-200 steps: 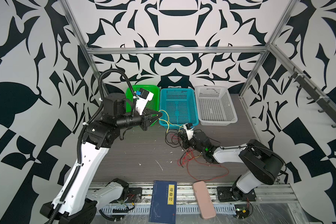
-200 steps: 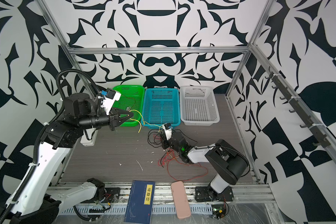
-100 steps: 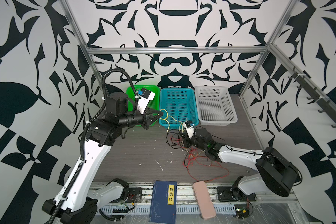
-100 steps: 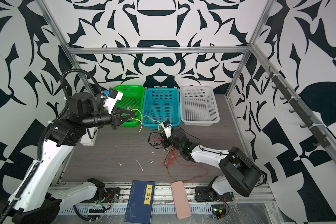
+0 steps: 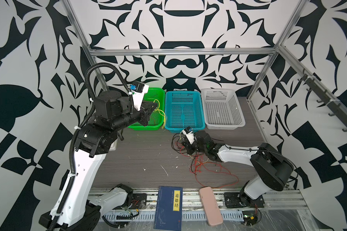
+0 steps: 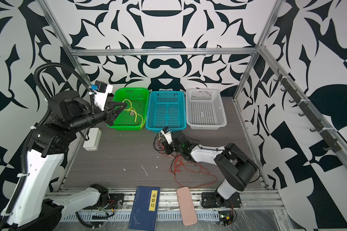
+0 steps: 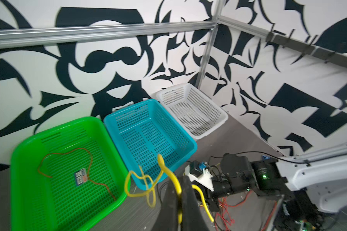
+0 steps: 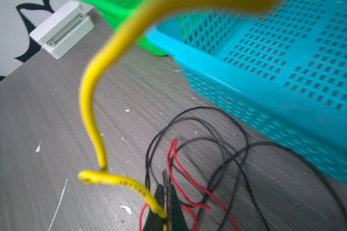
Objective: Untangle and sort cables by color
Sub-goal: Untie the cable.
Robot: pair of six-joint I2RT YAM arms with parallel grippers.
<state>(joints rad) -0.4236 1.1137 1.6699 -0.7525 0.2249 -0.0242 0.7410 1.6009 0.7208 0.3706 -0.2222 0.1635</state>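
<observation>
Each of my two grippers holds its own yellow cable. My left gripper (image 5: pixel 155 104) (image 6: pixel 126 105) (image 7: pixel 177 180) is shut on one, raised over the green basket (image 5: pixel 144 127) (image 6: pixel 124 128); a knotted loop of that yellow cable (image 7: pixel 140 192) hangs past the fingers. My right gripper (image 5: pixel 186 147) (image 6: pixel 166 149) (image 8: pixel 165 187) is shut on the other yellow cable (image 8: pixel 88 96) low over the table, in front of the blue basket (image 5: pixel 183 93). Red cables (image 5: pixel 218 172) (image 8: pixel 180 170) and black cables (image 5: pixel 175 140) (image 8: pixel 218 140) lie tangled around it.
A white basket (image 5: pixel 224 125) stands right of the blue one. The green basket (image 7: pixel 18 160) holds a thin red wire (image 7: pixel 68 154) and a small label. A grey box (image 6: pixel 91 140) sits at the table's left edge; a blue book (image 5: pixel 168 208) and pink case (image 5: pixel 210 206) lie on the front rail.
My left gripper has carried its yellow cable back and left, to above the green basket. The right arm has hardly changed its reach, and its gripper stays by the tangle.
</observation>
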